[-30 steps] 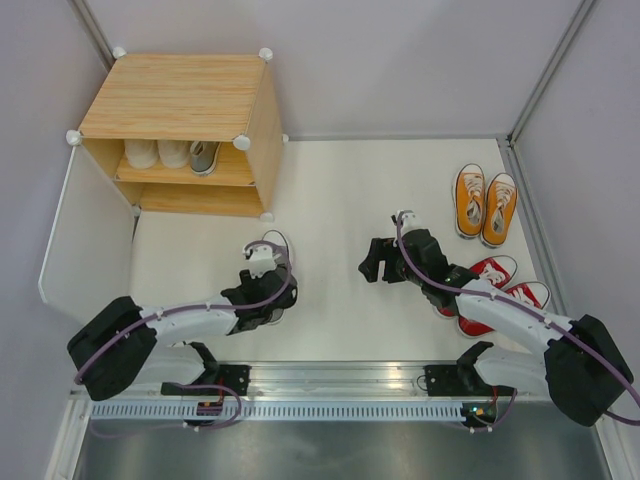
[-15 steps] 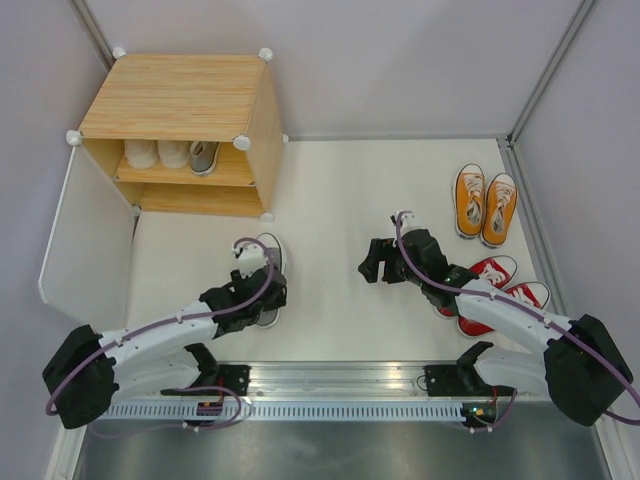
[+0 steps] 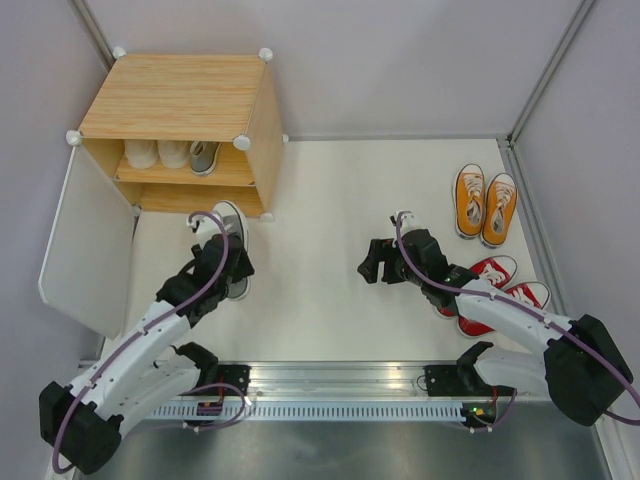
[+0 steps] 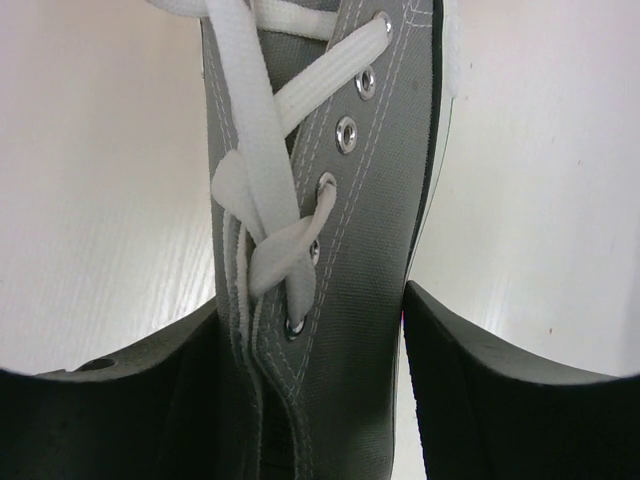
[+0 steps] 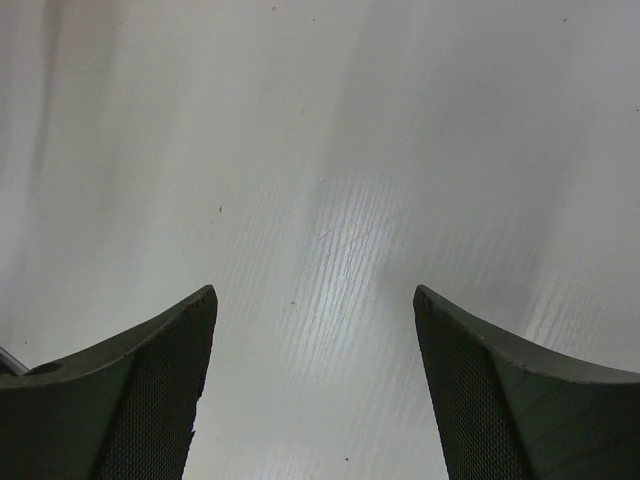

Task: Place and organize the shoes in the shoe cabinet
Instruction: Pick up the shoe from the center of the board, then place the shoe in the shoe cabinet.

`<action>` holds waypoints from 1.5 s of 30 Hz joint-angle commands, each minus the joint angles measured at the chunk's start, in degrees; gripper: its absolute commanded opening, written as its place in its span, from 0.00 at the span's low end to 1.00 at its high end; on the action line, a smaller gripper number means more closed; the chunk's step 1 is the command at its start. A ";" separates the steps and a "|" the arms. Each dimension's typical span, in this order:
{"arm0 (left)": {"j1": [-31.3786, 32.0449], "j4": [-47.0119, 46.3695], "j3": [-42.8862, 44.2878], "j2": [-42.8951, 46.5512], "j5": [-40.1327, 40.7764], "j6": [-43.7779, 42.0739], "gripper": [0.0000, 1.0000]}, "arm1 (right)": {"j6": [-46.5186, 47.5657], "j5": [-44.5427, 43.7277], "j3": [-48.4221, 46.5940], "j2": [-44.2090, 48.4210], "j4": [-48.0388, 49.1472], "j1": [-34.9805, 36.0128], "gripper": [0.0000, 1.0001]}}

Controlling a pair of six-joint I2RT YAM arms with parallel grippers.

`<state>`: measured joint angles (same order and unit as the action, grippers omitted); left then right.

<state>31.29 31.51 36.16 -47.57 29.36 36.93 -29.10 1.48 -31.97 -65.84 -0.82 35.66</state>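
Grey canvas fills the left wrist view: the grey shoe [image 4: 340, 230] sits between the left fingers [image 4: 500, 400], which press on its sides beside the lacing, so the left gripper [image 3: 226, 264] has it clamped. From above, this shoe lies at 6 o'clock of the cabinet [image 3: 175, 100], toe toward 12 and just short of the lower front edge; whether its sole is off the table [image 3: 330, 190] I cannot tell. Its mate [image 3: 205, 157] is on the shelf [image 3: 170, 178], at 3 o'clock of the cream pair [image 3: 157, 153], and the door [image 3: 85, 245] stands swung open at 8 o'clock of the cabinet. The right gripper [image 3: 380, 262] hangs over bare table near the middle, fingers spread wide with nothing between them. The orange pair [image 3: 485, 205] waits at 2 o'clock of the table and the red pair [image 3: 497, 268] at 4 o'clock, partly under the right arm. The step in hand looks like bringing the second grey shoe in to complete its pair. The next move likely calls for raising it to shelf height and sliding it in toe-first at 3 o'clock of its mate, a narrow gap against the side wall, so the toe must go in straight.
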 commanded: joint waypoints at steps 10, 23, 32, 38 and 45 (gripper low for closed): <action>-10.18 -8.83 15.42 -4.28 -7.04 -20.66 0.02 | 0.19 0.02 -0.47 2.03 1.96 -0.15 0.83; -20.82 -17.61 22.28 -15.44 -21.98 -29.54 0.02 | 0.27 -0.60 -0.55 2.39 1.96 -0.24 0.83; -24.43 -21.84 29.49 -24.74 -25.94 -33.15 0.02 | 0.63 -1.12 -0.73 2.74 1.52 -0.15 0.83; -25.49 -27.11 31.69 -28.98 -27.52 -34.82 0.02 | 0.71 -2.62 -0.91 2.48 1.52 -0.15 0.83; -25.58 -35.01 30.64 -32.23 -29.10 -34.12 0.02 | 0.89 -3.15 -1.26 1.60 1.52 -0.15 0.82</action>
<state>5.87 8.01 64.25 -79.83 2.17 4.73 -29.06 -0.38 -31.97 -64.18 -0.84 35.66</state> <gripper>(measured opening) 0.651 0.827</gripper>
